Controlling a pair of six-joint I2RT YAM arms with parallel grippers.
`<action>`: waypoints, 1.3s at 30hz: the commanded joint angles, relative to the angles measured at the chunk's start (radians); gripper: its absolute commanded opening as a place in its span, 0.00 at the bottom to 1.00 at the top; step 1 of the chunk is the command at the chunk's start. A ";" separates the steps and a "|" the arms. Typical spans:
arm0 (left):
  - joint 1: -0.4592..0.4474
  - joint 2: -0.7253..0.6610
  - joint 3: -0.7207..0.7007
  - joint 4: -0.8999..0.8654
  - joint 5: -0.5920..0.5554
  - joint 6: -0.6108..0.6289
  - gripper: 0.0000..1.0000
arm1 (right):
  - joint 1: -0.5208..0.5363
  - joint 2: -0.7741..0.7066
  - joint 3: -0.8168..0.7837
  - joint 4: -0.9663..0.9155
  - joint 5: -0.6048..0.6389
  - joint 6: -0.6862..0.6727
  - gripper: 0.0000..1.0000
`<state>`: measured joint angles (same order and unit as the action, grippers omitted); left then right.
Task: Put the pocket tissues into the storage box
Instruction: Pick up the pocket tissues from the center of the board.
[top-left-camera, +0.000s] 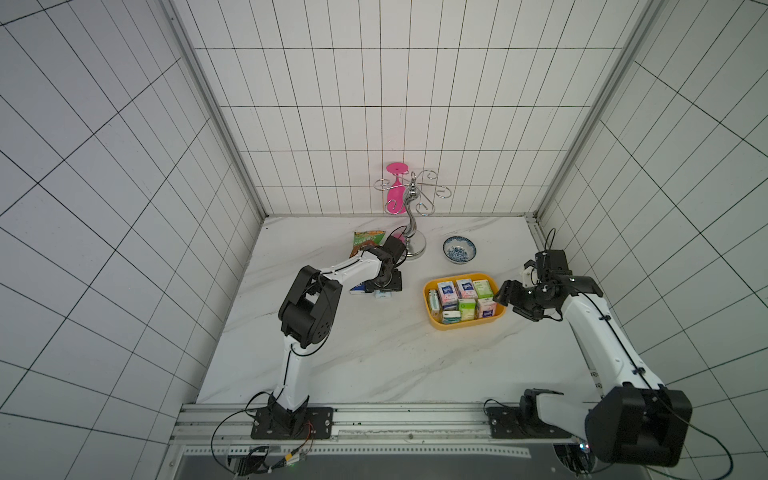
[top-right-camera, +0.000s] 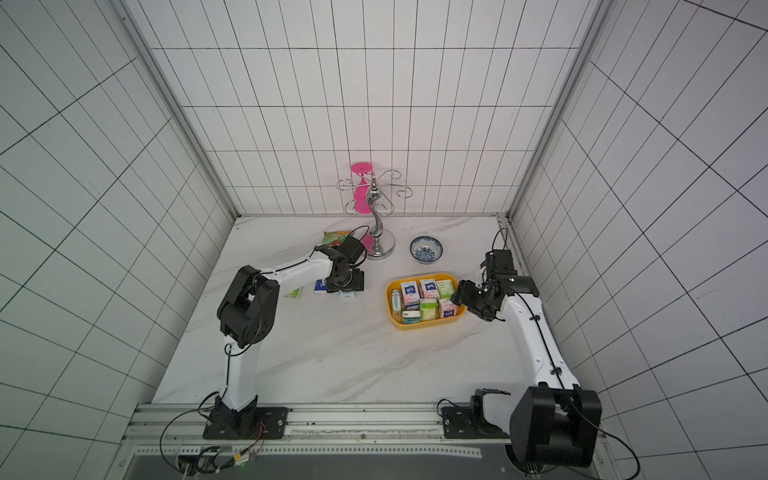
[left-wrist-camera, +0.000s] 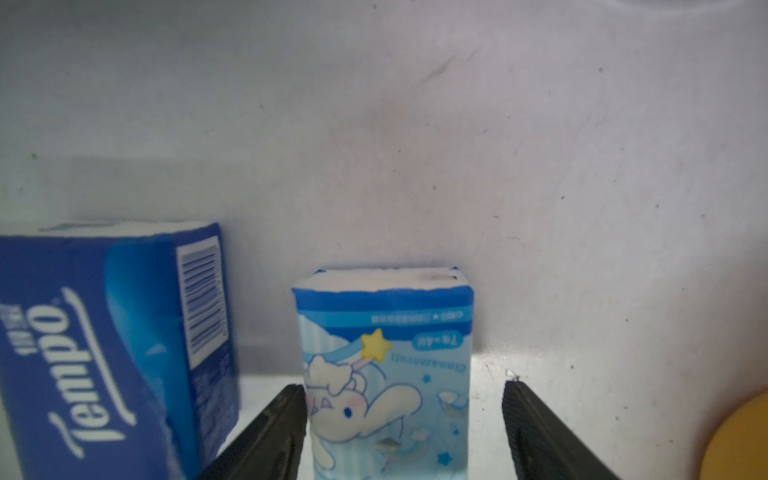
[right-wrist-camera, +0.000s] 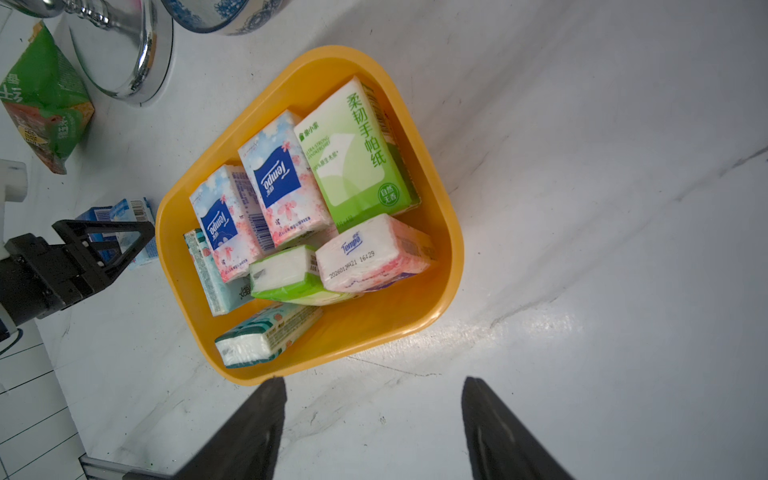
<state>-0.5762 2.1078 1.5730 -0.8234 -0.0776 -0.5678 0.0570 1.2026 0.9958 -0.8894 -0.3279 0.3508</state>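
- Both arm bases sit bolted on the rail (top-left-camera: 374, 419) at the near edge of the white marble-look table (top-left-camera: 374, 365).
- Right gripper (right-wrist-camera: 374, 388): jaws apart, nothing between them. It hangs above bare table just beside the storage box (top-left-camera: 457, 326), on that arm's side.
- Storage box: yellow-orange tub, right of table centre. Several pocket tissues (top-left-camera: 465, 301) are packed inside, some flat, some on edge, in floral blue-pink, green-white, pink and teal.
- Left gripper (left-wrist-camera: 403, 388): down at the table left of the box, jaws spread around a light blue packet (left-wrist-camera: 382, 324) printed with a cartoon. One finger is at the packet's side; the other stands clear with a gap, so no grip is made.
- Dark blue packet (left-wrist-camera: 104, 353) lies just beside the light blue one, on the table outside the box.
- Green-white packet (top-right-camera: 294, 293) lies further left, partly under the left arm, seen in a top view.
- Behind the left gripper: a green-orange snack bag (top-left-camera: 365, 241).
- Far row: metal stand (top-left-camera: 413, 245) with curled hooks, and a blue-white bowl (top-left-camera: 459, 249) to its right.
- Pink glass (top-left-camera: 395, 191) hangs on the stand, foot up.
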 joint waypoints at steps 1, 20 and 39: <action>0.004 0.034 0.038 0.014 -0.012 0.000 0.76 | 0.008 -0.001 0.050 -0.035 0.029 -0.017 0.71; -0.052 -0.122 0.046 -0.043 -0.013 -0.004 0.52 | 0.001 0.003 -0.004 0.012 0.129 0.000 0.72; -0.289 -0.168 0.108 0.051 0.106 -0.235 0.51 | -0.046 -0.009 -0.036 0.059 0.112 0.036 0.73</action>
<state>-0.8574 1.8927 1.6489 -0.8276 0.0383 -0.6838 0.0189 1.2186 0.9886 -0.8303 -0.2207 0.3679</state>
